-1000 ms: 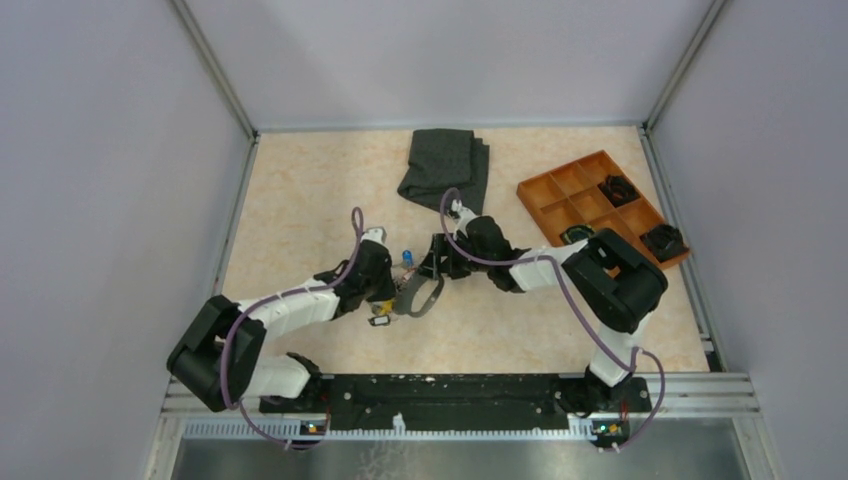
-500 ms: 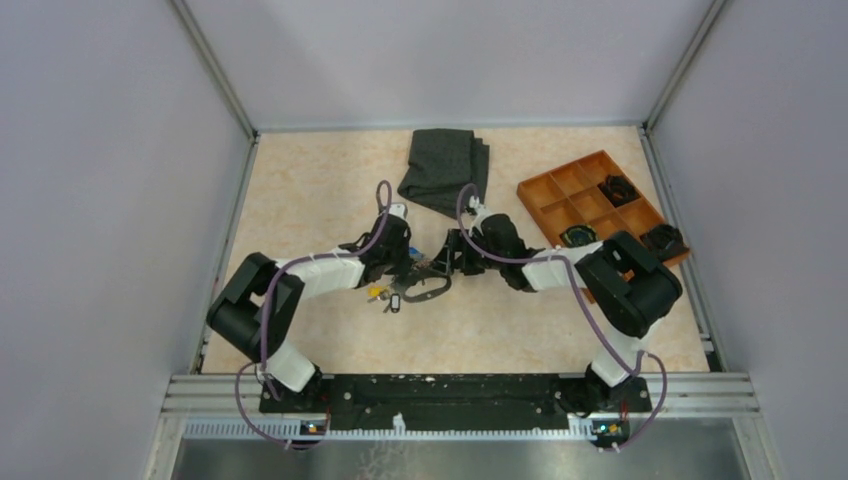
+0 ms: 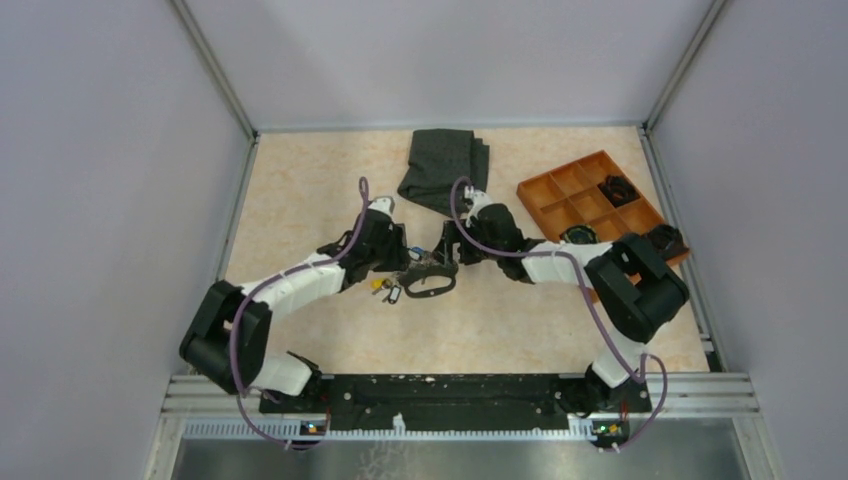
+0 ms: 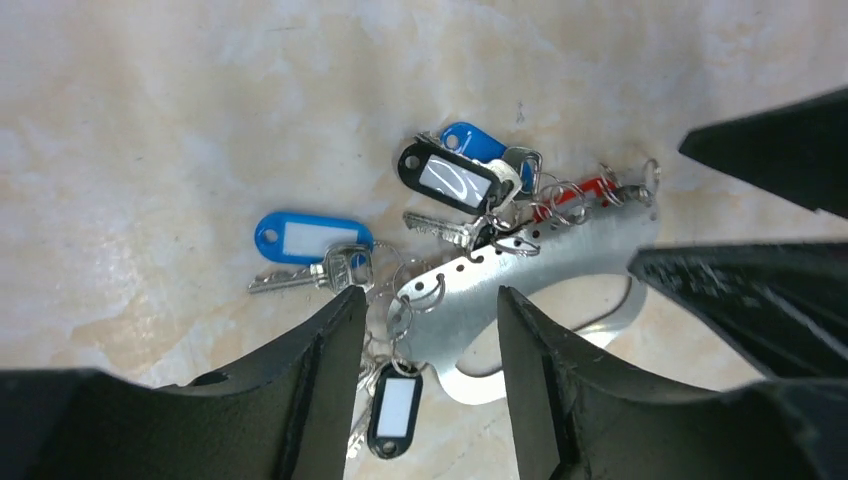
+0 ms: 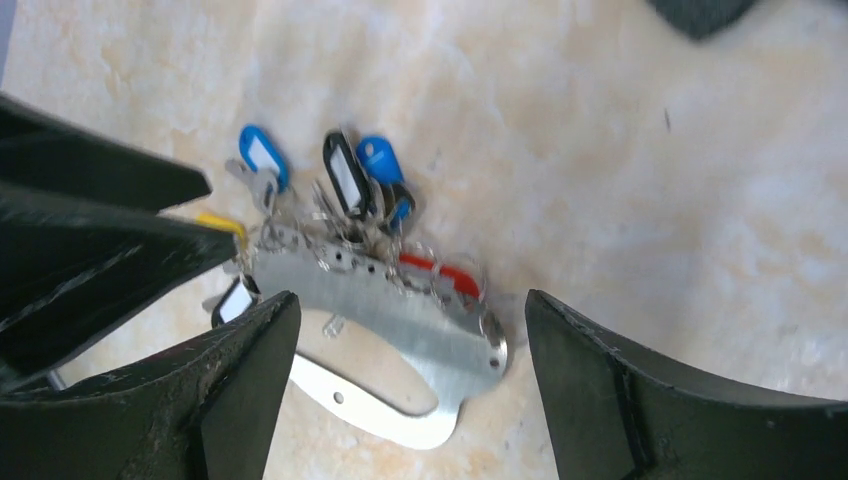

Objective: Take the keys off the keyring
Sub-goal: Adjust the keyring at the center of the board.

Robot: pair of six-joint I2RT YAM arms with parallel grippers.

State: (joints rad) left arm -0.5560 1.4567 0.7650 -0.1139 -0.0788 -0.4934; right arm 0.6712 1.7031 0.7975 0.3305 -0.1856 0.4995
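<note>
**Both claws spread over the keyring, nothing clamped**

In the top view you have the keyring (image 3: 428, 287) lying flat on the table (image 3: 300, 200), just below the middle of the frame. The keys (image 3: 385, 290) are bunched at its left end. The left gripper (image 3: 405, 272) comes in from the left and the right gripper (image 3: 441, 261) from the right, and their tips are near each other above the ring.

From your left wrist camera, the left gripper (image 4: 430, 300) has its jaws apart. Its two dark fingers (image 4: 310, 380) rise from the bottom edge, and the pale metal band of the keyring (image 4: 540, 260) shows in the gap between them. You cannot tell whether either finger touches the band. A blue-tagged key (image 4: 310, 240) lies at centre left, still linked to the bunch.

From your right wrist camera, the right gripper (image 5: 410, 300) stands wide apart with the keyring (image 5: 400, 315) lying between its fingers, clear of both. A red tag (image 5: 440, 275) sits on the band's upper edge and a yellow tag (image 5: 220, 222) at its left end.

A folded dark cloth (image 3: 445, 170) lies at upper centre. An orange tray (image 3: 560, 185) at the right holds black clumps (image 3: 617, 188).
</note>
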